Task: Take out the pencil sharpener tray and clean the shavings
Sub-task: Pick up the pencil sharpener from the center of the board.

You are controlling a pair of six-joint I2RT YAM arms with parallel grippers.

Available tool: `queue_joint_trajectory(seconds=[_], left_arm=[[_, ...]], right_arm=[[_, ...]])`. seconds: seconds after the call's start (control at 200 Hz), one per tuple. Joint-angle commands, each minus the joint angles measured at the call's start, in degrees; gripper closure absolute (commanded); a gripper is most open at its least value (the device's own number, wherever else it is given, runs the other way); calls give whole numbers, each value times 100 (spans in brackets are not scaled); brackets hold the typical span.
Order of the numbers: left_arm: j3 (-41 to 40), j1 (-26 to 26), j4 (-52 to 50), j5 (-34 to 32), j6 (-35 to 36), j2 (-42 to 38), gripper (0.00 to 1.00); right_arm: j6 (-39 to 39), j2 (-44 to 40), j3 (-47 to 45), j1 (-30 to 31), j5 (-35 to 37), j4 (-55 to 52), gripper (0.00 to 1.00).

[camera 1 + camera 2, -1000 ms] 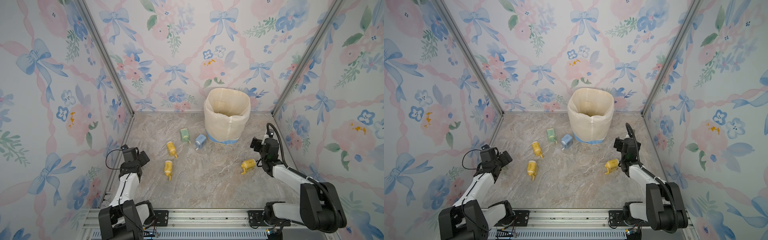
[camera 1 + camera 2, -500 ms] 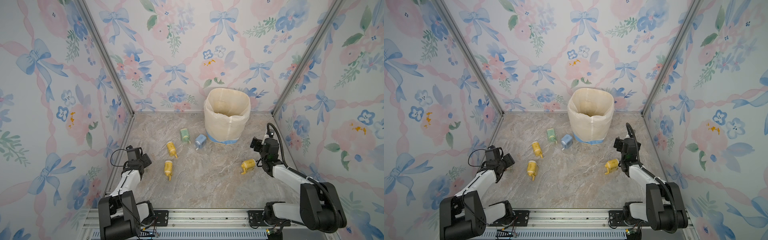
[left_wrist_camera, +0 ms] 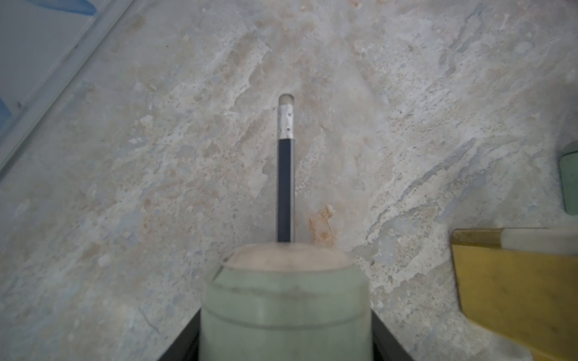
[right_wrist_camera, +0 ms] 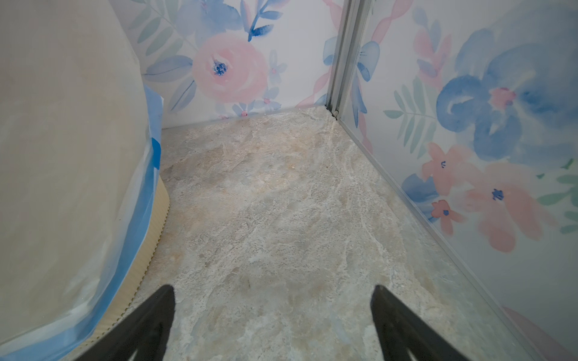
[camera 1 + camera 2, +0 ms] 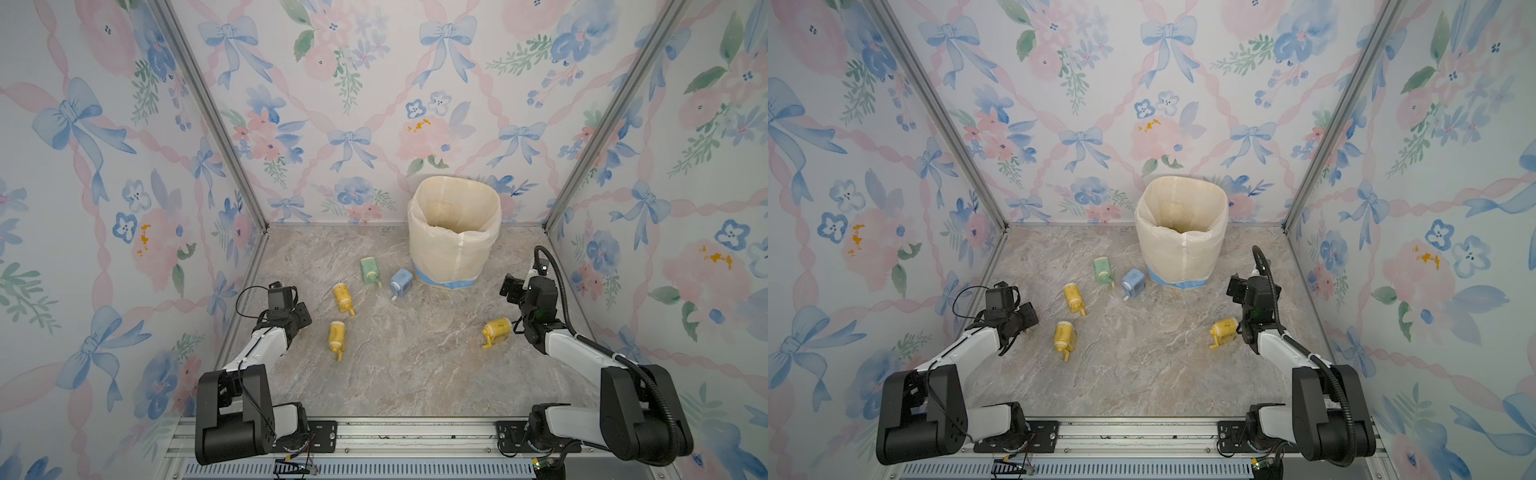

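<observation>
**Both top views.** On the marble floor (image 5: 415, 374), the left gripper (image 5: 300, 318) sits low near the left wall. What it holds is largely hidden beneath it. The right gripper (image 5: 512, 289) hangs near the right wall, beside the lined bin (image 5: 449, 257) that stands against the back wall. Five sharpeners lie loose on the floor. The loose green sharpener (image 5: 369, 269) and blue sharpener (image 5: 400, 282) are just left of the bin. The far yellow sharpener (image 5: 342, 296) and near yellow sharpener (image 5: 336, 332) are close to the left gripper. The right-hand yellow sharpener (image 5: 494, 330) lies just beside the right arm. The layout is the same in the companion top view: left gripper (image 5: 1027, 318), right gripper (image 5: 1236, 289), bin (image 5: 1177, 257).

**Left wrist view.** The jaws are drawn in against both sides of the held green sharpener (image 3: 284, 300), with no gap visible. A dark pencil (image 3: 285, 187) stands out of the end of this sharpener, its eraser end pointing away. The tray cannot be told apart from the sharpener body. An orange smear (image 3: 322, 225) marks the floor next to the pencil. A yellow sharpener (image 3: 516, 281) lies nearby, but I cannot tell which of the three it is.

**Right wrist view.** The two black fingertips (image 4: 156, 315) stand far apart over bare floor, with nothing between them. The bin wall (image 4: 62, 156) rises close on one side.
</observation>
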Motion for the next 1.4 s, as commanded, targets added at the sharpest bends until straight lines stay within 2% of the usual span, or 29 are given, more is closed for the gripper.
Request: queue_joint_trajectory(seconds=[0.0, 0.255, 0.34, 0.48, 0.675, 0.78, 0.84, 0.905, 0.935, 0.97, 0.985, 1.235, 1.395], left_arm=[[502, -161, 45, -140, 189, 398, 46], [1930, -368, 246, -414, 422, 1913, 46], [2424, -409, 317, -503, 510, 2472, 49], [3113, -601, 583, -597, 596, 3235, 50], [4214, -737, 602, -101, 779, 4202, 50], [4557, -753, 601, 141, 827, 4445, 48], [4608, -768, 609, 158, 847, 4475, 44], [4633, -773, 603, 95, 906, 4456, 35], [4650, -777, 605, 72, 950, 4443, 25], [4671, -786, 606, 51, 982, 4441, 6], [4677, -790, 607, 57, 997, 4435, 3], [4673, -808, 744, 169, 947, 4401, 2], [3889, -817, 1715, 342, 836, 4082, 2]], right_arm=[[101, -151, 4, 20, -58, -137, 3], [192, -272, -73, 161, -173, -133, 3], [174, -373, -119, 250, -121, -118, 3], [112, -665, -78, 449, -74, -429, 3], [48, -991, 146, 873, -55, -933, 3], [-97, -1064, 326, 1118, 7, -1180, 3], [-146, -1086, 389, 1230, 28, -1237, 3], [-203, -1104, 485, 1341, 44, -1326, 3], [-221, -1096, 531, 1374, 61, -1374, 3], [-226, -1080, 569, 1408, 63, -1415, 3], [-224, -1069, 581, 1423, 63, -1421, 3], [-248, -932, 1034, 1605, -199, -2017, 3], [-233, -1092, 1007, 1692, -360, -1995, 3]])
